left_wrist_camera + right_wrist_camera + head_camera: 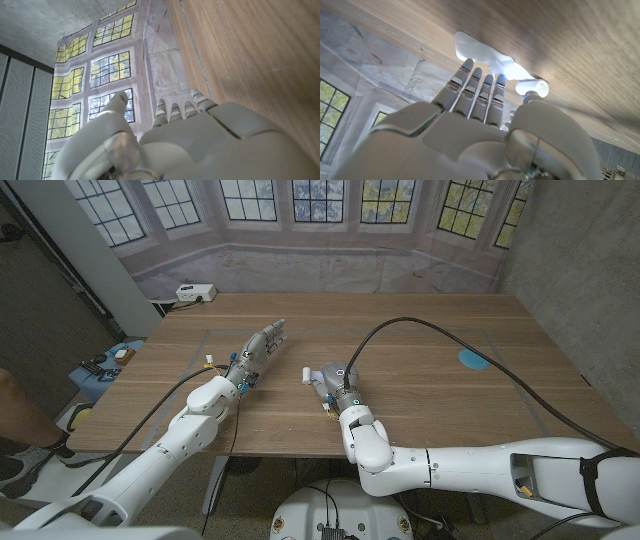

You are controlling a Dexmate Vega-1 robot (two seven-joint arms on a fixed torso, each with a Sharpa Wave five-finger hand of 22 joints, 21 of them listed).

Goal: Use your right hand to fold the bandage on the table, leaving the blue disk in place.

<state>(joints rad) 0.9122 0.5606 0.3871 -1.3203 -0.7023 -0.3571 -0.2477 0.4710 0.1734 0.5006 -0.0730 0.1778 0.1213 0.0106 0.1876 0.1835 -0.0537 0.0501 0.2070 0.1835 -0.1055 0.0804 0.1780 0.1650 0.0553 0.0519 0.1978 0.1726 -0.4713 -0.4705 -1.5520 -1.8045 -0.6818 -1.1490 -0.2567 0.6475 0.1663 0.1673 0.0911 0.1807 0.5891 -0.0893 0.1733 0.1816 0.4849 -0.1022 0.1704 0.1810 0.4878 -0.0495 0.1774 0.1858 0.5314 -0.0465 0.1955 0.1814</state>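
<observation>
The right hand (333,383) sits nearest, at the middle of the wooden worktop (420,395), its black cable arching up and away toward the right edge. In the right wrist view its fingers (479,95) lie side by side, reaching onto the white bandage (485,52), with the thumb tip close to a rolled end of it; whether the hand actually pinches the cloth I cannot tell. From the head view the bandage (309,374) peeks out just at the hand's left side, a small white piece on the wood.

A little further in and to the left, the left hand (257,350) stretches forward with straight fingers close together, holding nothing.

Well off to the right lies the blue disk (472,359), apart from both hands. At the far left corner stands a white box (195,292).
</observation>
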